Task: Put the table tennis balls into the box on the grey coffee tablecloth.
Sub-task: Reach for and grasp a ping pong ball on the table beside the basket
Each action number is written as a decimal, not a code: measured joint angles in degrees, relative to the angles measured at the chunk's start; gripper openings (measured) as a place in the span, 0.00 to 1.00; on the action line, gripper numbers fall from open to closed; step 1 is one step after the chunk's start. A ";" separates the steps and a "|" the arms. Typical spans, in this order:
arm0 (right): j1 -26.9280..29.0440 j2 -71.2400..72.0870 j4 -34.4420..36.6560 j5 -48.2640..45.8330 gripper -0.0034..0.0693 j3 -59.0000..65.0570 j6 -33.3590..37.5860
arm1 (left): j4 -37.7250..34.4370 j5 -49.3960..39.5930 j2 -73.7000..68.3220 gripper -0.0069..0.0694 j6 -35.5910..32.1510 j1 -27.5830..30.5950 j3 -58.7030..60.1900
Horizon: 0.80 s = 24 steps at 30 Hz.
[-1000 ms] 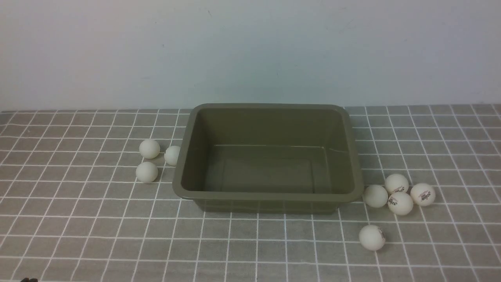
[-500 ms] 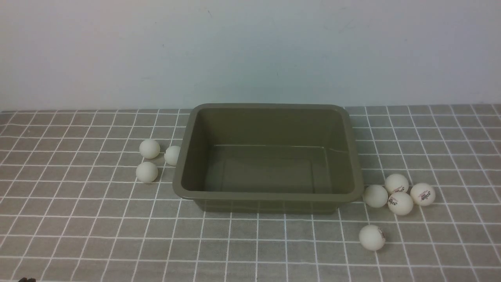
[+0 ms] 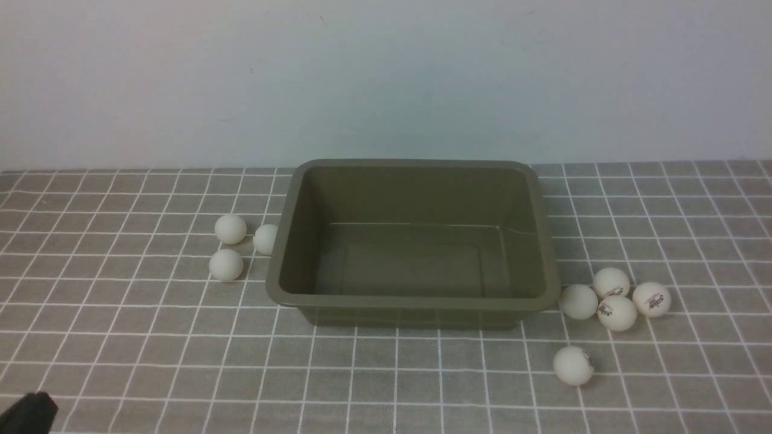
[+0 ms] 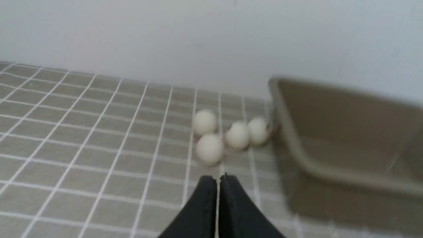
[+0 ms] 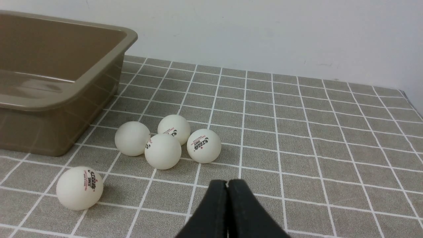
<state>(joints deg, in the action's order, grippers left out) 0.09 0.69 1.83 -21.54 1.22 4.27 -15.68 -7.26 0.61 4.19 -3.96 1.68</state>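
Eight table tennis balls (image 3: 230, 229) are seen on the grey coffee tablecloth (image 3: 120, 337): three at centre left of the front view and five at lower right, either side of the empty box (image 3: 416, 301). They are judged light, hard, smooth and quick to roll, so each is best pinched across its middle. The left gripper (image 4: 218, 178) and right gripper (image 5: 227, 183) are pressed closed, holding nothing.

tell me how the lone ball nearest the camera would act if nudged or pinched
The lone ball is round and sits free on the flat tablecloth, so a nudge would probably send it rolling. It looks smooth and likely light, so an off-centre pinch may squirt it sideways.
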 joint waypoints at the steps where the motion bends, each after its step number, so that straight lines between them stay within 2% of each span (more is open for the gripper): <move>1: 0.00 0.00 0.00 0.00 0.03 0.00 0.00 | -2.46 3.17 0.00 0.09 0.70 0.00 0.00; 3: 0.00 0.00 -0.17 0.00 0.03 0.00 0.00 | -6.78 12.38 0.00 0.09 1.96 0.00 0.00; 4: 0.00 0.00 -0.23 0.00 0.03 0.00 0.00 | -7.16 12.38 0.00 0.09 2.10 0.00 0.00; 6: 0.00 0.00 -0.01 1.95 0.03 0.28 -0.73 | -10.15 21.37 0.00 0.09 4.00 0.02 -0.44; 8: -0.09 0.00 4.02 7.13 0.03 0.36 -3.49 | -11.11 20.73 -0.21 0.09 5.34 0.02 -4.81; 10: -0.09 0.00 10.34 12.82 0.03 0.36 -7.48 | -10.79 16.50 -2.01 0.08 5.13 0.02 -10.74; 13: -0.09 0.00 19.67 19.17 0.03 0.36 -12.44 | -8.94 4.64 -9.15 0.09 3.05 0.02 -21.09; 16: -0.09 0.00 26.55 23.38 0.03 0.36 -14.67 | -6.43 -10.73 -20.30 0.09 0.57 0.02 -31.71; 17: -0.09 0.00 28.83 24.72 0.03 0.36 -14.73 | -5.10 -18.95 -26.20 0.09 -0.44 0.02 -36.14; 19: -0.09 0.00 31.04 25.85 0.03 0.36 -14.67 | -2.89 -28.76 -37.11 0.09 -2.31 0.02 -42.16; 20: -0.09 0.00 31.04 25.85 0.03 0.36 -14.67 | -2.67 -29.56 -38.09 0.09 -2.57 0.02 -43.15; 23: -0.16 0.00 33.69 25.73 0.03 0.25 -15.39 | 0.91 -37.75 -52.77 0.09 -6.61 0.02 -48.93; 24: -0.16 0.00 34.17 22.20 0.03 -0.52 -15.46 | 1.75 -39.14 -58.58 0.09 -8.01 0.02 -50.66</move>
<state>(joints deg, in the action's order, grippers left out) -0.08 0.69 36.01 0.66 0.70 -11.20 -13.93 -46.41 -57.98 -3.82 -3.93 -48.97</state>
